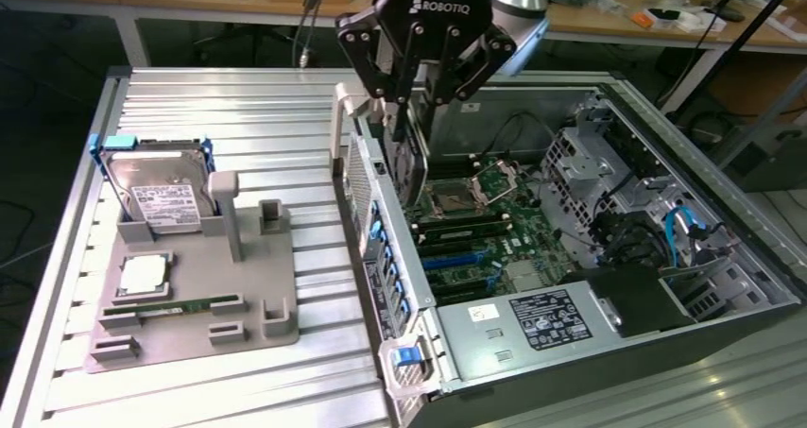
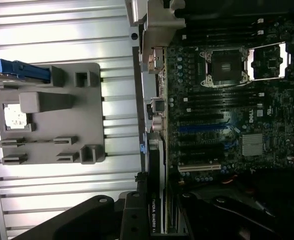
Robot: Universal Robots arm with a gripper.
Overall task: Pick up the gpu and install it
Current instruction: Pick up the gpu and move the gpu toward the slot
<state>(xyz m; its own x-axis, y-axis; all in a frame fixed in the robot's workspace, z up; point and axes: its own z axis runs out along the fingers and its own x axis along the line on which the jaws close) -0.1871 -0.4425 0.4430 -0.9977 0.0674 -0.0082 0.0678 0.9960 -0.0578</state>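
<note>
**Pincer clamped on gpu above the open case**

Exterior view: the pincer is closed to a narrow gap on the gpu. The card hangs upright and edge-on above the case, near its rear wall and over the motherboard. Its lower end is still clear of the dark slots. The arm is cut off above the pincer. Outside the case, a grey holder on the tabletop carries a hard drive.

Wrist view: the pincer grips the gpu, seen as a narrow labelled strip just beside the case's rear wall. The dark fingers are partly cut off and hard to separate from the shadow.
</note>
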